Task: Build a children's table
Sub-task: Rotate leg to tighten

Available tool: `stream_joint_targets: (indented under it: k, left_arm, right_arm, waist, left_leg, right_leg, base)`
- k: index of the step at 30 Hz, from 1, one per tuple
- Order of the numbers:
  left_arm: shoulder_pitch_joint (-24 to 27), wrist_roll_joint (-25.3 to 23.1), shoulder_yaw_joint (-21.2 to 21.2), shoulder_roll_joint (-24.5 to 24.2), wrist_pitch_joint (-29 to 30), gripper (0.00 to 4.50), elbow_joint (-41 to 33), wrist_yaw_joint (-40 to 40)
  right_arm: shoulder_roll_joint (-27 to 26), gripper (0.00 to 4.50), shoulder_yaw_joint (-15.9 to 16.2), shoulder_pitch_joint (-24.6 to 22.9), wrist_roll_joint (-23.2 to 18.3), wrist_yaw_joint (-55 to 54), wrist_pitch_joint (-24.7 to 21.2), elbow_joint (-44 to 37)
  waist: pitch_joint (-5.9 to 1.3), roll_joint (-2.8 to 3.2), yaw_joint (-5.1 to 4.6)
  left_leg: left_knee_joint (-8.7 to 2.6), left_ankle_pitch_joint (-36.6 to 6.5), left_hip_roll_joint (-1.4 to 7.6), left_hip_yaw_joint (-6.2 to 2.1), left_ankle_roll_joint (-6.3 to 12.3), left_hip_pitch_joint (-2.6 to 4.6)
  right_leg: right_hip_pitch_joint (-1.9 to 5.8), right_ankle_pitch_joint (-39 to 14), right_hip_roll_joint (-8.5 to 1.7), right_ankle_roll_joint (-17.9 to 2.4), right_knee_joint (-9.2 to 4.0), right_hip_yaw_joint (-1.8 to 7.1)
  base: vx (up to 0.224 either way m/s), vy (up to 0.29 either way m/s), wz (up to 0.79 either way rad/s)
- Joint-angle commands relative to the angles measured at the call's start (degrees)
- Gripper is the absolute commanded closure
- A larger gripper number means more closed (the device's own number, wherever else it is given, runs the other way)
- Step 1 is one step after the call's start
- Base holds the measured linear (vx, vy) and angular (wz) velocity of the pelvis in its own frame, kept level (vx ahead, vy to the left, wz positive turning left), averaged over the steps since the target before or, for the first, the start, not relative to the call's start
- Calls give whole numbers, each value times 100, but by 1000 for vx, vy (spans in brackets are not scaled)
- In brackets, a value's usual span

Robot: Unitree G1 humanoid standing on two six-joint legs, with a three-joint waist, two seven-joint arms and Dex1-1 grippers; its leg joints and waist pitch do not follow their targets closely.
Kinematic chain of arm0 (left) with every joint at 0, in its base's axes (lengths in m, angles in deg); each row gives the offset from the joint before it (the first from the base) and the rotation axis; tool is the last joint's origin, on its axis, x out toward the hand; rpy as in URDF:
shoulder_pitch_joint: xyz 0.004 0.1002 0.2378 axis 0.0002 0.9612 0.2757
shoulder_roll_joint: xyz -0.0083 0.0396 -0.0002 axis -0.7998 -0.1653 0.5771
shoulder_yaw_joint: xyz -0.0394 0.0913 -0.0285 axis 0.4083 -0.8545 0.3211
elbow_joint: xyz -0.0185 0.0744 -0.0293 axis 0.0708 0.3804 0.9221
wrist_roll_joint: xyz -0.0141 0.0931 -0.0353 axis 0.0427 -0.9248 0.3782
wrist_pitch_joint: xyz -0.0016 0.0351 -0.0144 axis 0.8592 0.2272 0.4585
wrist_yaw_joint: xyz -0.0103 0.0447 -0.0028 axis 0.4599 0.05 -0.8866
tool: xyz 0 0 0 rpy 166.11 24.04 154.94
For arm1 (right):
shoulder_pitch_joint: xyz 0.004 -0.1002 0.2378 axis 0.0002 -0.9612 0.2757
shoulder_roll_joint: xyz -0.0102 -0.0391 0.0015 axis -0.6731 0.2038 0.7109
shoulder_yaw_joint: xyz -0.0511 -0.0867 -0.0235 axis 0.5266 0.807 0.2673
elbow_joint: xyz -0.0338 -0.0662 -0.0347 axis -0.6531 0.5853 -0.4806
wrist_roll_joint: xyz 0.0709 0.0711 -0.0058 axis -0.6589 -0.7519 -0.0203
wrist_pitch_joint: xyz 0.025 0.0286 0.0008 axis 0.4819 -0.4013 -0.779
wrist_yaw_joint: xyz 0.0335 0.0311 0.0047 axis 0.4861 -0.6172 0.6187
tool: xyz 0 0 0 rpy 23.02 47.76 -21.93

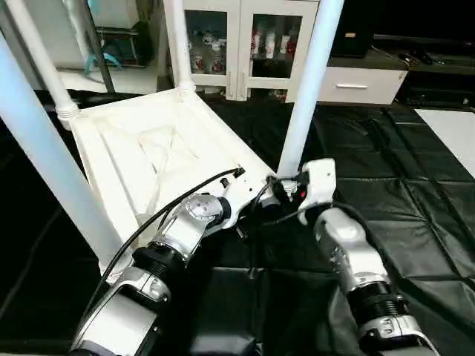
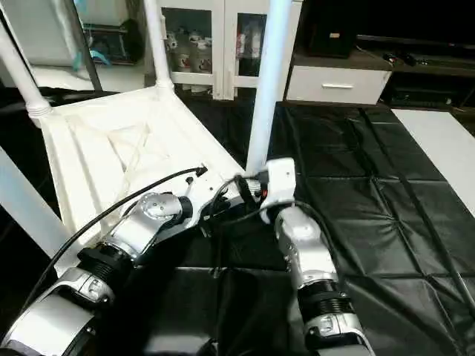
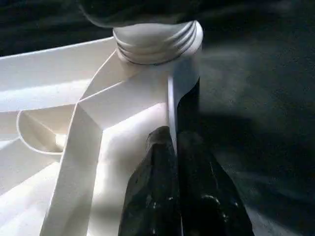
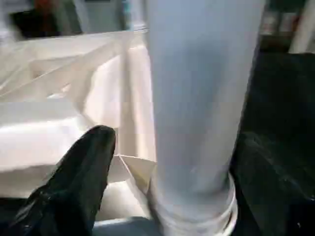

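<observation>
The children's table (image 1: 148, 159) lies upside down on the black floor mat (image 1: 386, 193), ribbed underside up, taking up the 9 to 12 o'clock part of the head view, with its white tube legs pointing up out of the corner sockets. One leg (image 1: 308, 81) rises from the right-hand corner, at about 1 o'clock from the picture's centre; another leg (image 1: 44, 170) stands close to the camera at 9 o'clock; two more stand at the far corners, around 11 and 12 o'clock. Both silver forearms reach in from 6 o'clock and meet at that right-hand corner. The left gripper (image 3: 176, 162) is clamped on the thin upright rim of the tabletop just beside the ribbed socket collar (image 3: 157, 42), one black finger on either side of the wall (the two fingers (image 3: 152, 196) nearly touch, with only the plastic edge between them). The right gripper (image 1: 286, 189) sits at the foot of the right-hand leg with its jaws spread; in its wrist view one black finger (image 4: 78, 182) stands to one side of the leg, apart from it, and the leg's base collar shows close by. At 12 o'clock in the background stands a white cabinet (image 1: 245, 44) with glass doors, beside a low white drawer unit (image 1: 356, 83).
</observation>
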Motion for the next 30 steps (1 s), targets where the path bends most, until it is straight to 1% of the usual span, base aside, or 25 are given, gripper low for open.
stream_joint_targets:
  k: [1, 2, 3, 4, 5, 7, 8, 9, 10, 11, 12, 13, 14, 15, 17, 18, 19, 21, 23, 25, 26, 27, 28, 30]
  left_arm:
    - [217, -25, -200, -323, -56, 450, -37, -634]
    - [258, 3, -266, -441, -141, 450, -105, -894]
    - [298, 30, -324, -562, -183, 450, -177, -1149]
    - [356, 89, -403, -736, -227, 450, -287, -1529]
    - [387, 128, -441, -822, -241, 450, -346, -1736]
    - [456, 209, -531, -1018, -342, 450, -488, -2206]
    - [456, 209, -531, -1018, -342, 450, -488, -2206]
    - [556, 363, -588, -1180, -474, 450, -679, -2679]
    - [602, 435, -617, -1259, -452, 450, -794, -2908]
    - [628, 470, -631, -1303, -421, 450, -869, -3014]
    - [654, 498, -666, -1363, -353, 450, -969, -3144]
    - [681, 520, -709, -1427, -265, 450, -1081, -3299]
    - [700, 542, -742, -1465, -193, 450, -1157, -3420]
    - [728, 588, -796, -1508, -96, 450, -1260, -3604]
    - [743, 612, -815, -1527, -60, 450, -1310, -3673]
    - [758, 618, -833, -1543, -22, 450, -1363, -3721]
    - [784, 615, -869, -1566, 17, 450, -1444, -3796]
    - [802, 615, -890, -1581, 50, 450, -1494, -3837]
    - [814, 617, -902, -1587, 64, 450, -1519, -3853]
    - [839, 624, -915, -1608, 112, 450, -1594, -3884]
    - [846, 624, -920, -1613, 131, 450, -1616, -3890]
    - [848, 618, -926, -1624, 161, 450, -1647, -3893]
    - [848, 618, -926, -1624, 161, 450, -1647, -3893]
    - [851, 603, -929, -1633, 197, 450, -1681, -3902]
  right_arm:
    - [423, 34, -59, -31, -158, 695, -260, -332]
    - [613, 22, 22, -86, -203, 1073, -321, -461]
    - [846, 11, 145, -159, -235, 1503, -384, -610]
    - [1190, 11, 348, -279, -279, 2091, -458, -830]
    - [1367, 4, 462, -347, -288, 2377, -480, -940]
    - [1758, 4, 730, -508, -259, 2969, -481, -1158]
    - [1758, 4, 730, -508, -259, 2969, -481, -1158]
    - [1982, 4, 848, -618, -322, 3372, -549, -1281]
    - [2053, 4, 863, -657, -390, 3546, -616, -1313]
    - [2091, 4, 864, -672, -430, 3639, -670, -1339]
    - [2142, 4, 882, -692, -497, 3784, -763, -1382]
    - [2200, 4, 918, -710, -567, 3967, -876, -1441]
    - [2225, 4, 944, -716, -590, 4052, -925, -1469]
    - [2214, 4, 955, -713, -653, 4097, -1069, -1486]
    - [2220, 4, 955, -718, -694, 4123, -1138, -1507]
    - [2211, 4, 962, -713, -711, 4138, -1142, -1505]
    - [2216, 4, 1007, -725, -739, 4247, -1138, -1537]
    - [2214, 4, 1019, -738, -764, 4298, -1164, -1581]
    - [2217, 4, 1024, -746, -790, 4336, -1184, -1620]
    - [2224, 4, 1020, -752, -821, 4421, -1230, -1665]
    - [2220, 20, 1016, -749, -831, 4459, -1233, -1661]
    - [2180, 20, 991, -727, -788, 4450, -1163, -1591]
    - [2180, 20, 991, -727, -788, 4450, -1163, -1591]
    - [2192, 48, 1019, -716, -791, 4516, -1174, -1577]
  waist:
    - [-278, -61, 72]
    - [-280, -56, 92]
    - [-278, -58, 123]
    - [-276, -53, 157]
    - [-288, -55, 187]
    - [-280, -59, 205]
    - [-274, -67, 207]
    - [-298, -86, 209]
    - [-314, -87, 216]
    - [-316, -81, 222]
    - [-311, -77, 226]
    - [-314, -91, 239]
    - [-332, -75, 256]
    - [-339, -67, 295]
    - [-350, -66, 336]
    - [-353, -64, 348]
    - [-352, -75, 363]
    - [-345, -71, 384]
    - [-337, -71, 405]
    - [-327, -74, 432]
    - [-326, -61, 438]
    - [-321, -69, 434]
    - [-321, -69, 434]
    - [-327, -71, 429]
  left_leg:
    - [-504, -2028, 319, -117, 241, 50]
    - [-499, -1975, 320, -100, 251, 72]
    - [-492, -1954, 317, -84, 306, 72]
    - [-504, -1830, 330, -89, 305, 43]
    - [-501, -1724, 351, -95, 294, 26]
    - [-487, -1727, 347, -75, 288, 53]
    - [-480, -1746, 351, -70, 280, 57]
    - [-459, -1699, 342, -63, 278, 57]
    - [-451, -1601, 341, -61, 305, 56]
    - [-437, -1381, 346, -53, 378, 32]
    - [-432, -1356, 347, -46, 396, 43]
    - [-411, -1306, 354, -37, 424, 64]
    - [-400, -1139, 357, -31, 457, 58]
    - [-386, -924, 358, -18, 489, 64]
    - [-367, -665, 359, -7, 551, 68]
    - [-365, -609, 362, -7, 559, 69]
    - [-362, -569, 361, -8, 571, 59]
    - [-367, -601, 367, -11, 549, 54]
    - [-375, -731, 368, -8, 483, 69]
    - [-389, -907, 371, -7, 377, 84]
    - [-394, -923, 371, -10, 351, 86]
    - [-399, -1014, 367, -8, 286, 92]
    - [-399, -1014, 367, -8, 286, 92]
    - [-399, -1025, 362, -12, 243, 88]
  right_leg:
    - [204, -2478, -370, -903, -402, 225]
    - [181, -2392, -364, -937, -402, 231]
    - [191, -2312, -347, -974, -390, 233]
    - [208, -2212, -359, -987, -359, 239]
    - [233, -2042, -368, -1011, -317, 248]
    - [205, -1885, -347, -1133, -294, 258]
    - [196, -1863, -350, -1157, -289, 272]
    - [210, -1765, -361, -1258, -250, 284]
    - [228, -1627, -360, -1304, -223, 285]
    - [234, -1401, -366, -1362, -194, 295]
    - [220, -1351, -354, -1397, -188, 294]
    - [204, -1254, -343, -1476, -156, 300]
    - [228, -1039, -339, -1564, -112, 296]
    - [236, -765, -329, -1638, -70, 293]
    - [249, -444, -324, -1712, -25, 285]
    - [255, -377, -327, -1733, -12, 282]
    - [271, -351, -332, -1746, -3, 277]
    - [277, -454, -335, -1715, -7, 273]
    - [269, -663, -337, -1663, -32, 277]
    - [263, -952, -344, -1569, -65, 286]
    - [261, -996, -345, -1550, -66, 286]
    - [251, -1096, -339, -1516, -82, 290]
    - [251, -1096, -339, -1516, -82, 290]
    - [259, -1142, -341, -1475, -84, 291]
  base:
    - [0, 0, 0]
    - [0, 0, 0]
    - [0, 0, 0]
    - [0, 0, 0]
    - [0, 0, 0]
    - [27, -5, 2]
    - [57, -13, 7]
    - [57, -13, 7]
    - [61, -14, 5]
    - [62, -18, 5]
    - [62, -18, 5]
    - [59, -20, 7]
    - [55, -18, 5]
    - [55, -18, 5]
    - [0, 0, 0]
    - [0, 0, 0]
    - [0, 0, 0]
    - [0, 0, 0]
    - [0, 0, 0]
    - [0, 0, 0]
    - [0, 0, 0]
    - [0, 0, 0]
    - [0, 0, 0]
    - [0, 0, 0]
